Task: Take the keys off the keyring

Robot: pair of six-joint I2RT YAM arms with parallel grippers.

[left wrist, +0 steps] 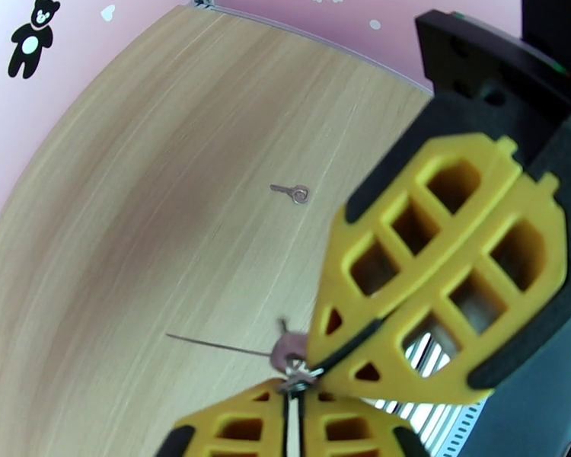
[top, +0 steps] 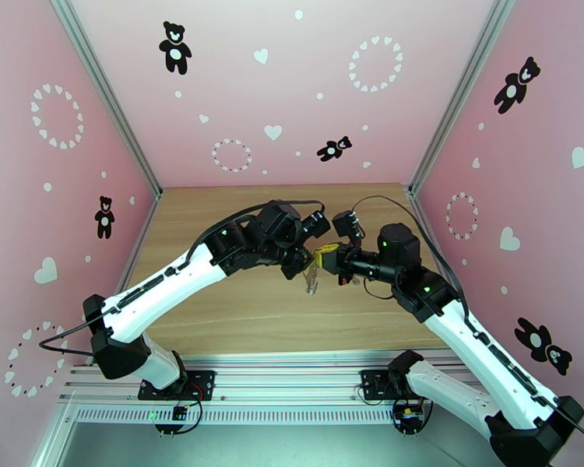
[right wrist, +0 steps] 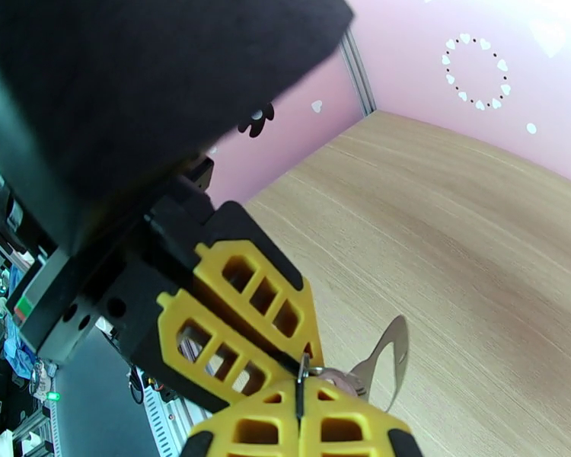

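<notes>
Keyring (left wrist: 358,338) pinched midair by right tool (right wrist: 299,390); left tool (left wrist: 295,394) cannot be judged (table (top: 237,305) edges far).

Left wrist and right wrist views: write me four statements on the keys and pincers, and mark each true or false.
1. One key lies loose on the table. True.
2. The right pincer stands wide open. False: it is shut on the keyring, a dark strand running between its jaws.
3. The left pincer meets the right pincer tip to tip above the table. True.
4. The loose key touches both pincers. False: it lies apart from them, alone on the bare wood.
</notes>
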